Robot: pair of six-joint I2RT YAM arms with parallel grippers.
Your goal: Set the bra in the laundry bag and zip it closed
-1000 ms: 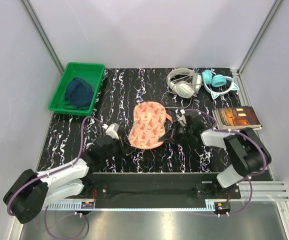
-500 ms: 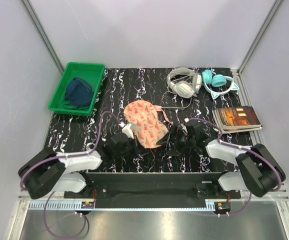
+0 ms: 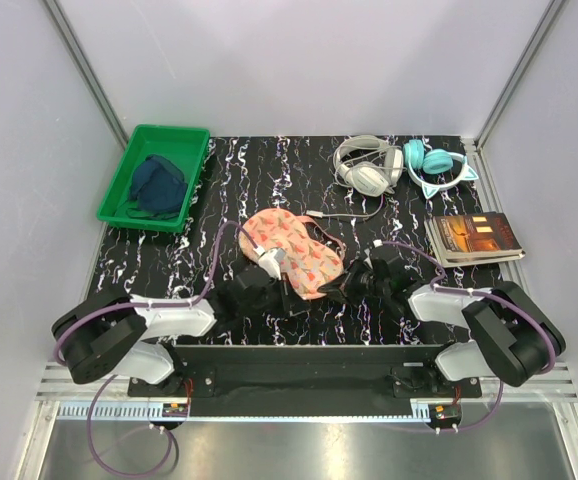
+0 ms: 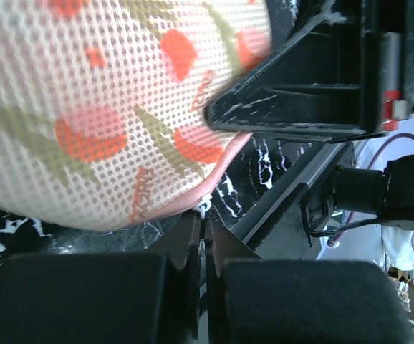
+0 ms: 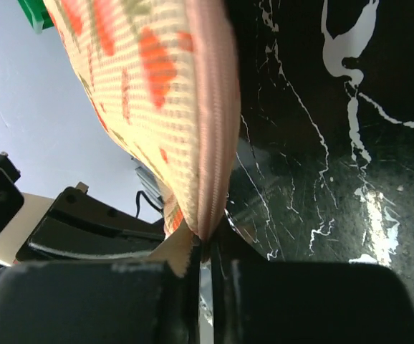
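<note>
The left gripper [image 4: 201, 240] is pinched shut on the zip pull at the near edge of the peach printed laundry bag [image 3: 291, 250]. The right gripper [image 5: 203, 254] clamps its pink zip edging [image 5: 214, 129].

On my feed the laundry bag [image 3: 291, 252] is peach-pink mesh with a red and olive-green print and pink zip edging. The surface [image 3: 259, 180] under it is black with white marbled veins. At far left, a bright green tray [image 3: 169, 131] holds a dark blue garment [image 3: 157, 185]. At far right I see off-white headphones [image 3: 366, 165], turquoise cat-ear headphones [image 3: 437, 170], and a book [image 3: 474, 235] with a dark brown and orange cover.
</note>
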